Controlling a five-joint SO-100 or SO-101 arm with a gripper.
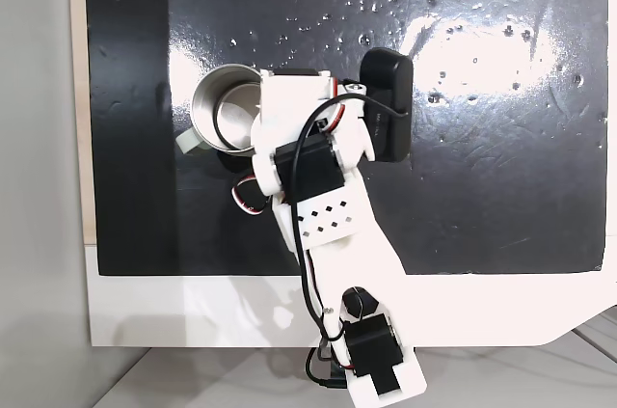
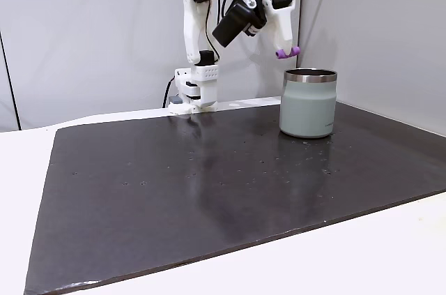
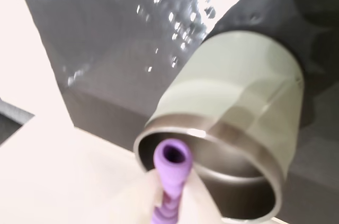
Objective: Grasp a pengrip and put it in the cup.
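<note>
Pengrip [image 3: 170, 173] pinched between closed fingers [image 3: 198, 195], open end protruding, held above cup [image 2: 308, 103] mouth.

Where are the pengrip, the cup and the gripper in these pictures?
pengrip [image 3: 172, 167]: wrist view, on its ridged purple wall just below the open end.
cup [image 2: 308, 108]: a fixed view, on its pale outer wall.
gripper [image 2: 287, 52]: a fixed view, between the fingertips clamping the pengrip.

The cup [image 2: 308, 103] mouth gapes open below the gripper [image 2: 286, 51]; from nine to six o'clock, bare mat [image 2: 209, 176].
</note>
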